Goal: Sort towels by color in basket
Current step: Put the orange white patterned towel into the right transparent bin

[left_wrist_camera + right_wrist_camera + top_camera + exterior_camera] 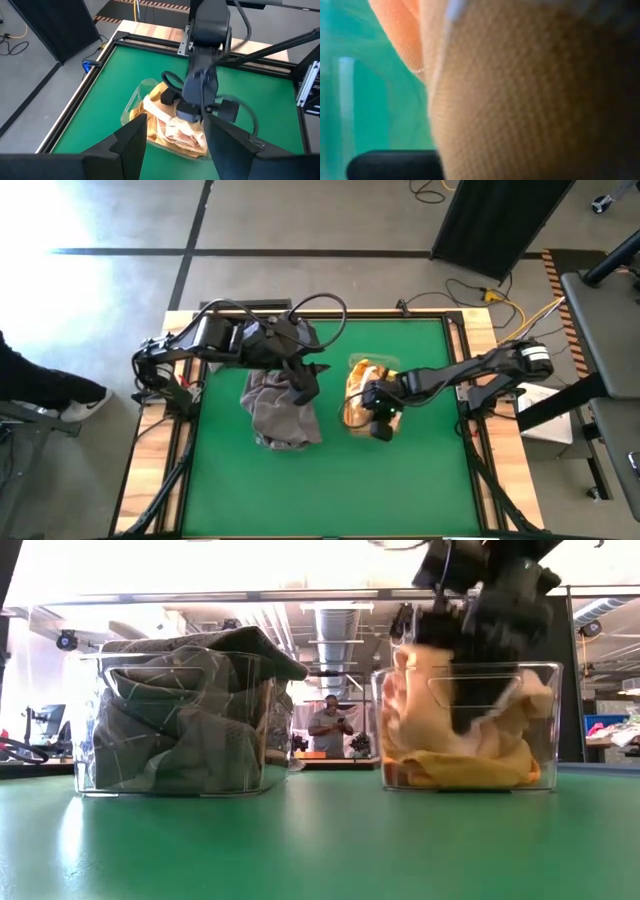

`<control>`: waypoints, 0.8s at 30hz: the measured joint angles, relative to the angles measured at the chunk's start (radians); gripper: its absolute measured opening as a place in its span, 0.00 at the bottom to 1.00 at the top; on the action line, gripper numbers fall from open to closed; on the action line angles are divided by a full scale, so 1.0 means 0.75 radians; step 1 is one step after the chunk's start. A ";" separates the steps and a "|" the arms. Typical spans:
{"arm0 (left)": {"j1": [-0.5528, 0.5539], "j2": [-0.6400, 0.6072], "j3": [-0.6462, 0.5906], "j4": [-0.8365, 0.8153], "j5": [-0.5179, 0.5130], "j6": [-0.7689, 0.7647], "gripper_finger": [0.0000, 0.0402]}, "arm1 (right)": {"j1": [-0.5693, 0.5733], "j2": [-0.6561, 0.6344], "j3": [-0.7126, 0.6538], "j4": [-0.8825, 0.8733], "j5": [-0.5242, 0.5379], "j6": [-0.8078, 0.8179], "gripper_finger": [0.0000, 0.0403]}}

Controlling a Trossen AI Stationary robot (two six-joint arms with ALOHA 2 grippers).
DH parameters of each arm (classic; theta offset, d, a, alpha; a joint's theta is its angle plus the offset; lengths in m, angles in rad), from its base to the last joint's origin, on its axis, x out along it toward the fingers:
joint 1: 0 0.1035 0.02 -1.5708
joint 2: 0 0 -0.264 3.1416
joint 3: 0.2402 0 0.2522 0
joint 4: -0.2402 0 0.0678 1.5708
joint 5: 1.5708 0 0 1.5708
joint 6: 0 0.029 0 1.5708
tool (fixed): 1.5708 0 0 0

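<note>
Yellow cloth [520,100] fills most of my right wrist camera, so the right end effector [381,423] is buried in the yellow towels [460,755] inside the right-hand bin [470,725]. From this close I cannot tell whether its fingers are closed on cloth or parted; the low view shows it only as a dark blur dipping past the bin's rim. I judge it is pressing or dropping a towel into that pile, which is why the arm reaches in from above.

My left end effector [303,384] hovers over the grey towels [280,408], fingers spread and holding nothing, as the left wrist view shows with its two dark fingers [131,140] apart. The grey heap bulges above its own bin [175,720], one fold draped over the top.

Both bins sit side by side, near each other, on the green counter [400,490]. No loose towel shows on it, so the sort looks nearly done. A person [330,725] stands far behind.
</note>
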 joint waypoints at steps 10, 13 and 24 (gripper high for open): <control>-0.006 -0.061 -0.001 -0.064 -0.005 -0.034 0.45 | 0.001 0.162 0.177 -0.305 0.021 -0.105 0.37; -0.016 -0.088 -0.001 -0.127 -0.041 -0.062 0.45 | 0.001 0.120 0.300 -0.485 0.025 -0.141 0.48; -0.046 -0.154 -0.003 -0.381 -0.155 -0.201 0.45 | 0.006 -0.100 0.627 -0.901 0.025 -0.140 0.65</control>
